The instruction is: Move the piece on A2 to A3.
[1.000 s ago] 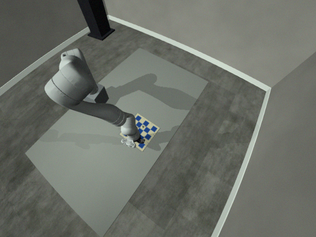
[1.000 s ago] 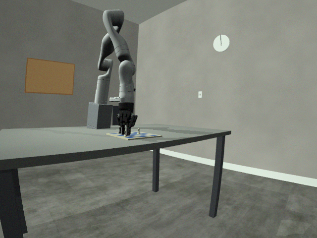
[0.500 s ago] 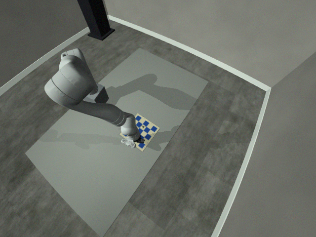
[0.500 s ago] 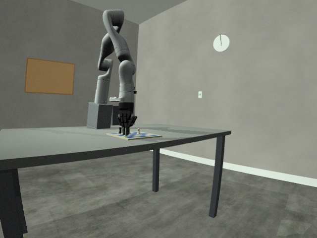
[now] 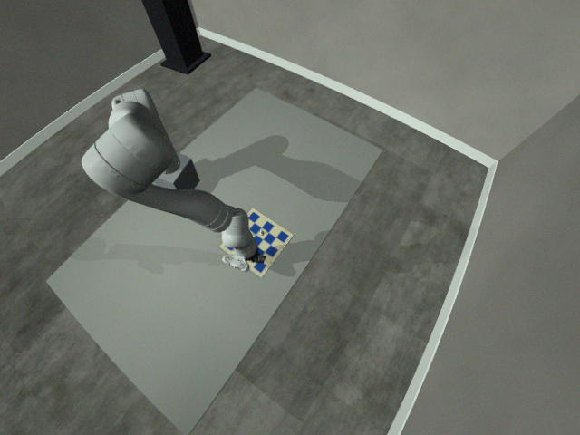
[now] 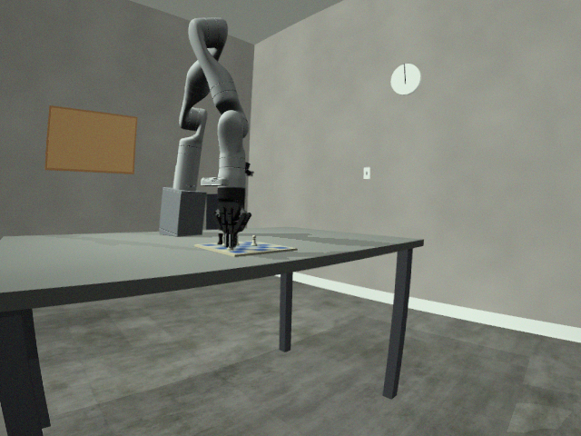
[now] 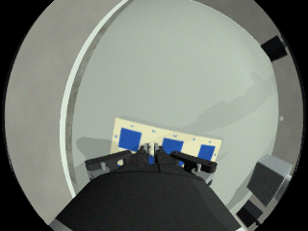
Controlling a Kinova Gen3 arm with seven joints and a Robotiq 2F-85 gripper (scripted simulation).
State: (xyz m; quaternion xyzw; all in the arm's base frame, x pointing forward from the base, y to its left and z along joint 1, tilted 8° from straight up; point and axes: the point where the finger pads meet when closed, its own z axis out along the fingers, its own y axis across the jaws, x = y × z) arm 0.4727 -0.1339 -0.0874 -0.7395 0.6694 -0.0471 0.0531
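Fingertips of the gripper (image 6: 231,243) are drawn nearly together and clamped on something thin: judged from the wrist view, a pale sliver standing between the two dark pads (image 7: 144,153) is the piece on A2 (image 7: 152,148), though it is too small and too hidden to name its kind. That piece sits on the chessboard (image 5: 283,243), at the part of the board nearest the desk's long edge that faces away from the arm's pedestal (image 6: 182,211); the board itself lies toward the middle of the desk (image 6: 93,267), closer to that far long edge than to the pedestal side. In the exterior view the fingers come straight down, so the piece's long axis runs vertical, in line with the wrist, and the piece lies directly between the pads rather than off to either side. A second, pale piece (image 6: 253,240) stands upright on the board, well apart from the gripper. The square letters and digits cannot be read here, so which way A3 lies from the fingers cannot be told from the board's markings. My judgement is that the grasp is made and the next move is a short vertical lift, one square's sideways shift, and a level set-down; a tilt on release could leave the base across a line.
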